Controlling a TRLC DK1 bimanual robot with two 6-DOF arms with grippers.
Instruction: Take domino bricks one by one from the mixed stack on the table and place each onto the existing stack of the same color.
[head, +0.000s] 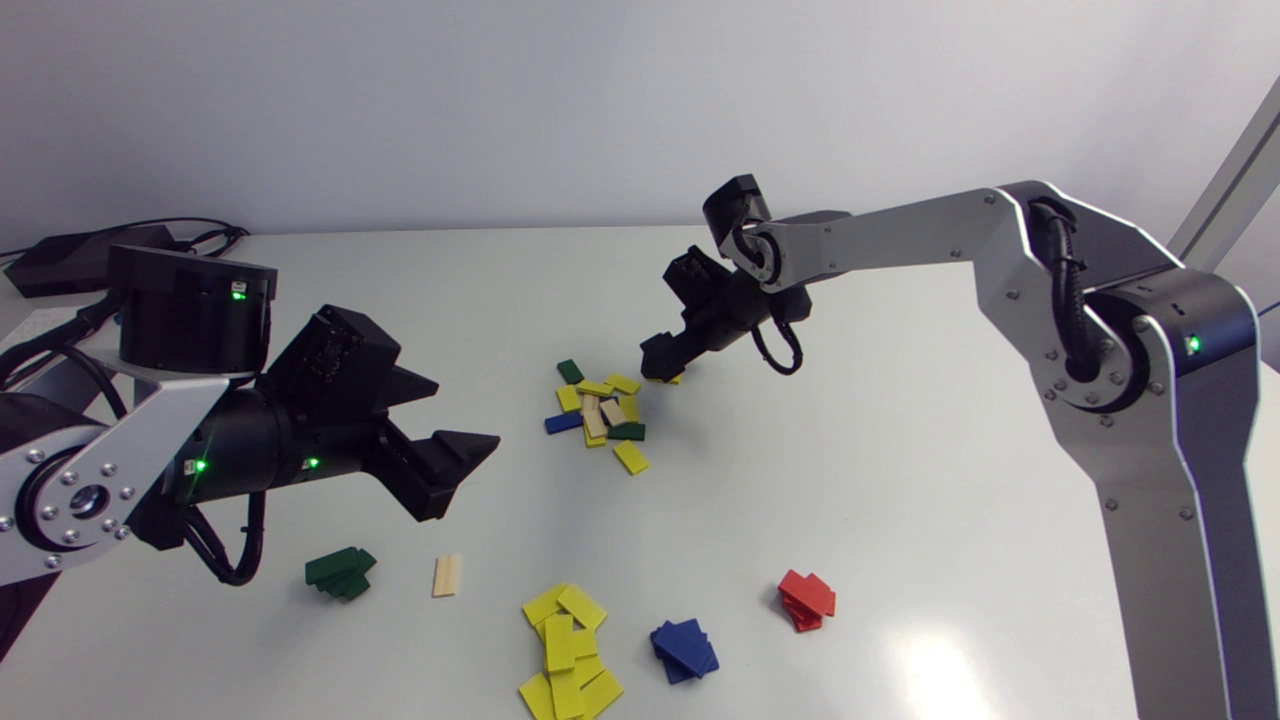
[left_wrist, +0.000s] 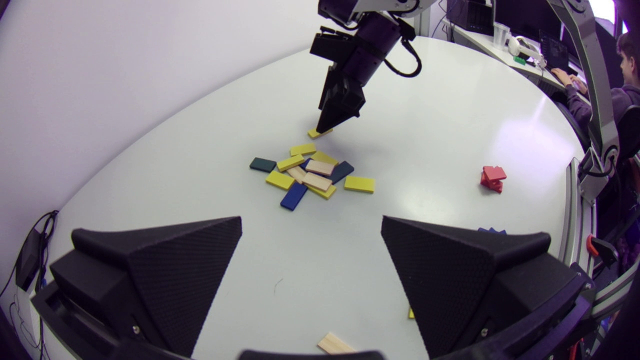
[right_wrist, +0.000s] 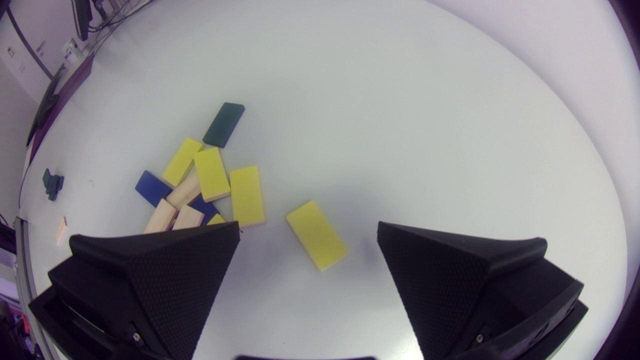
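Beside the mixed pile of flat wooden bricks (head: 598, 405), right gripper (right_wrist: 307, 229), fingers apart, straddles a lone yellow rectangular brick (right_wrist: 316, 235) lying askew; probably best to square the wrist to its long edges before closing.

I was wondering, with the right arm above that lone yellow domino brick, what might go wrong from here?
The flat yellow wooden brick lies askew between the open fingers of the right gripper; closing may twist it. The mixed pile of bricks sits close beside one finger and could get nudged. The yellow stack sprawls unevenly, so a brick might slide off.
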